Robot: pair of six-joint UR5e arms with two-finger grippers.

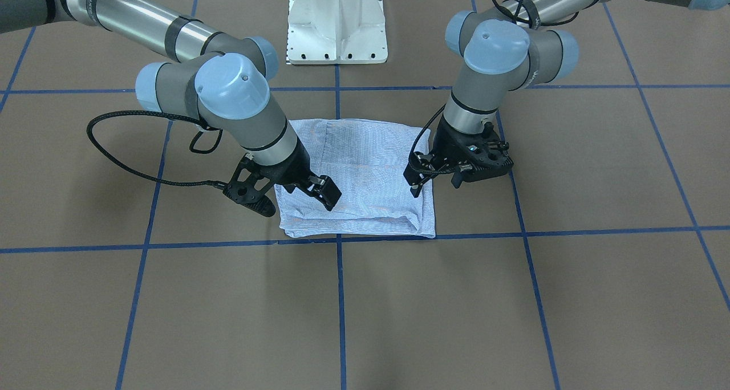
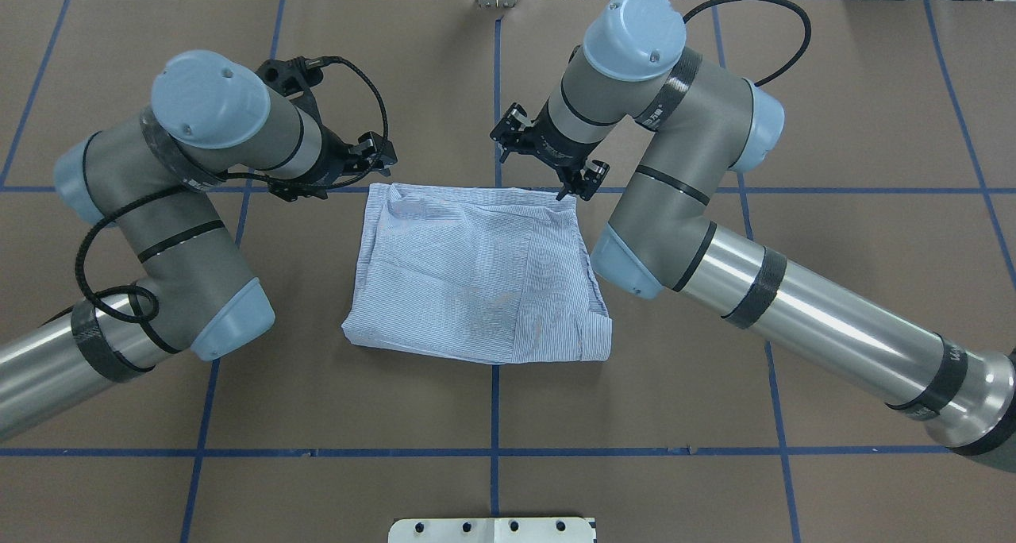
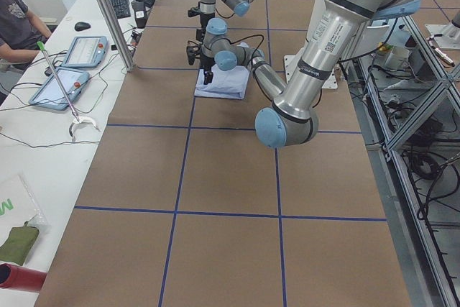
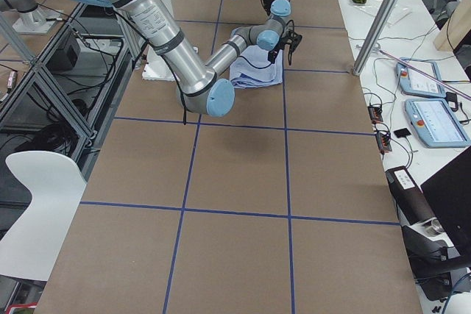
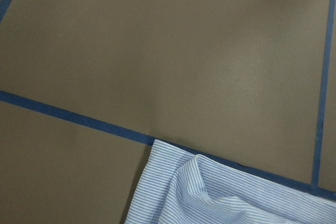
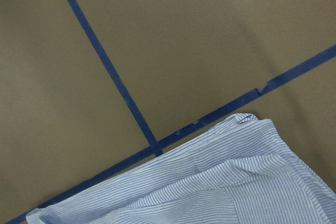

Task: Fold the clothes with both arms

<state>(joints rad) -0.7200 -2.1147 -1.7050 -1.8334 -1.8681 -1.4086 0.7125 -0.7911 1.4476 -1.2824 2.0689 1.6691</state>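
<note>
Front view: the shirt lies flat on the table, folded into a fat square, right in front of the white base. The right end effector hangs over the shirt's edge on this pic's left. Its fingers are spread wide w/ nothing in them. The left end effector is at the other side edge, also spread wide & empty. There's one per side, prob so the cloth gets lifted even, not crooked.

Overhead view: both are at the shirt's far edge, away from the robot. The left one is just off the far corner, over bare table. The right one is over the edge itself. That edge runs along a blue tape line, which I guess helps keep things straight.

Side views: too small & far to judge fingers. The shirt is a pale lump mid table under the two end effectors. A person sits at a desk beside.

Wrist cams: the left cam looks down on a shirt corner w/ a soft wrinkle, no fingers in shot. The right cam sees the far edge next to where tape lines cross. In both the cloth rests on the table, not lifted.

My guess: folding is nearly done, w/ maybe one more fold or a tidy-up to go. The thick layers could slip if only the top one gets pinched.
</note>
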